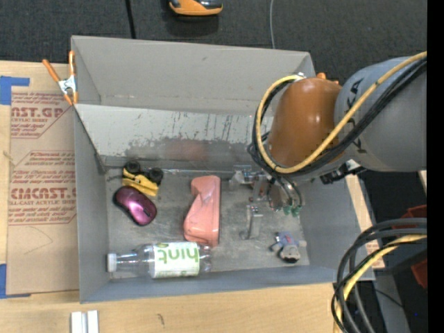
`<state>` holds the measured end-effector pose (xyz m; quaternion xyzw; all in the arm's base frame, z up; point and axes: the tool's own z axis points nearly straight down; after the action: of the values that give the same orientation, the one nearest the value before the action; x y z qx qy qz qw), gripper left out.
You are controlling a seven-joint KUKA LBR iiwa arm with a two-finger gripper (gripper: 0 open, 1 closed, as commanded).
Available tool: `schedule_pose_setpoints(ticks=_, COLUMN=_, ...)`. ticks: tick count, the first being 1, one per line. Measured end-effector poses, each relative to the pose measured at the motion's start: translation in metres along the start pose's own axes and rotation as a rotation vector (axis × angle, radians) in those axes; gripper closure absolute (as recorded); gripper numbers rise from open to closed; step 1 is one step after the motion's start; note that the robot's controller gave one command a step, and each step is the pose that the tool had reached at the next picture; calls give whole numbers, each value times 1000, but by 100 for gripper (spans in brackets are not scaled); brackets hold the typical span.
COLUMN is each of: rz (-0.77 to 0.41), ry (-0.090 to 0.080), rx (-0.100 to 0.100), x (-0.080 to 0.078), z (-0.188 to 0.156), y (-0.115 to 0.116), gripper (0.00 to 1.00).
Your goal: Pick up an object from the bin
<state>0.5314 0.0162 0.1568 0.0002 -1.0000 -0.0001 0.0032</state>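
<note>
The tool (255, 217) hangs low in the right half of the grey metal bin (90, 151), below the arm's orange cover (302, 120), over a bare patch of the bin floor. Whether it is apart or together cannot be told, and nothing can be seen in it. Just to its left lies a long pink block (203, 210), running from far to near. To its right and nearer lies a small purple-and-grey piece (288, 247), apart from it. A clear bottle with a green label (163, 260) lies on its side along the near wall. A magenta computer mouse (136, 206) sits well to the left, with a small yellow-and-black thing (141, 178) just beyond it.
</note>
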Motion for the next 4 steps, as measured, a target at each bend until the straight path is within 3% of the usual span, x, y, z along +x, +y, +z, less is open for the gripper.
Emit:
schedule_pose_setpoints(ticks=1, rz=0, ry=-8, rx=0, x=-2, z=-5, y=0, gripper=0)
schedule_pose_setpoints(ticks=2, rz=-293, ry=-20, rx=4, x=-39, z=41, y=33, gripper=0)
schedule_pose_setpoints(ticks=3, rz=-409, ry=-7, rx=1, x=1, z=21, y=85, gripper=0)
schedule_pose_setpoints(ticks=4, rz=-523, ry=2, rx=-1, x=-16, z=30, y=81, gripper=0)
